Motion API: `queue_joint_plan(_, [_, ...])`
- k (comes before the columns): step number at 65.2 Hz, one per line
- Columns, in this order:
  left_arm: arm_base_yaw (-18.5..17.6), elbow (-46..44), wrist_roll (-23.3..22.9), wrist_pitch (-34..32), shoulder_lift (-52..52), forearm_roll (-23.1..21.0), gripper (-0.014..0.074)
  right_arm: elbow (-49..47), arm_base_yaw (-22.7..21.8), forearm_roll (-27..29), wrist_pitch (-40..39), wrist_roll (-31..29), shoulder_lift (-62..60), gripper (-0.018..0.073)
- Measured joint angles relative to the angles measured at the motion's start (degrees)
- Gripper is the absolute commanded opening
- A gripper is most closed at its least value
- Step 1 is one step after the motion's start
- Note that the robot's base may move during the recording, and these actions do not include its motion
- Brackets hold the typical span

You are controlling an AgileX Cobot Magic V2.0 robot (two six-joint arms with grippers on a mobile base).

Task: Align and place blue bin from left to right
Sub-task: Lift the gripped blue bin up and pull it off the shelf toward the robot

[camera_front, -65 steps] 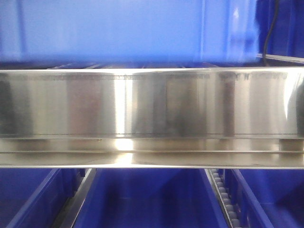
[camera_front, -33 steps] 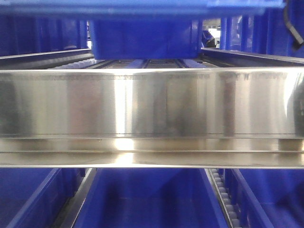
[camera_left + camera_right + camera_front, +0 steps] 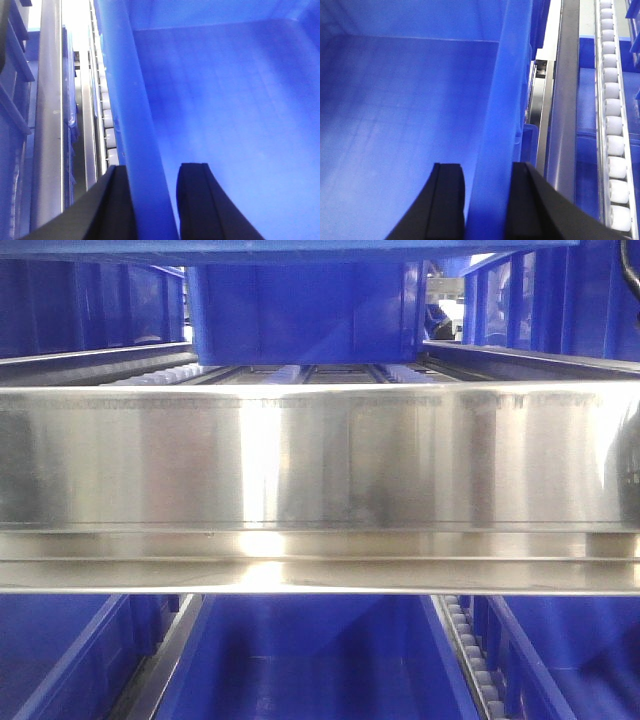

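Observation:
The blue bin [image 3: 225, 95] fills most of the left wrist view, which looks down into its bare inside. My left gripper [image 3: 155, 167] straddles its left wall, one black finger outside and one inside, shut on the wall. The right wrist view shows the same bin [image 3: 405, 100], where my right gripper [image 3: 484, 165] clamps the right wall in the same way. In the front view only a thin blue strip of the bin [image 3: 300, 246] shows along the top edge. Neither gripper shows in that view.
A shiny steel shelf beam [image 3: 320, 460] crosses the front view. Behind it, roller tracks [image 3: 300, 372] lead to another blue bin [image 3: 300, 310], with blue bins on both sides [image 3: 90, 305] [image 3: 540, 300]. More bins [image 3: 320, 660] sit below. White rollers [image 3: 612, 125] [image 3: 106, 115] flank the held bin.
The held bin filled the upper part of the front view a second ago. It has risen almost out of frame, uncovering the roller lane and the bin behind it.

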Motion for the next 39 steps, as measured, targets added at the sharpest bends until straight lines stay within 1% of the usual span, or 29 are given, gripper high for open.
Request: queue_joint_plan(39, [0.00,0.00,0.00,-0.81,0.00,0.00,-0.0111,0.00,0.00,-0.12,-0.14,0.00,0.00,-0.0151])
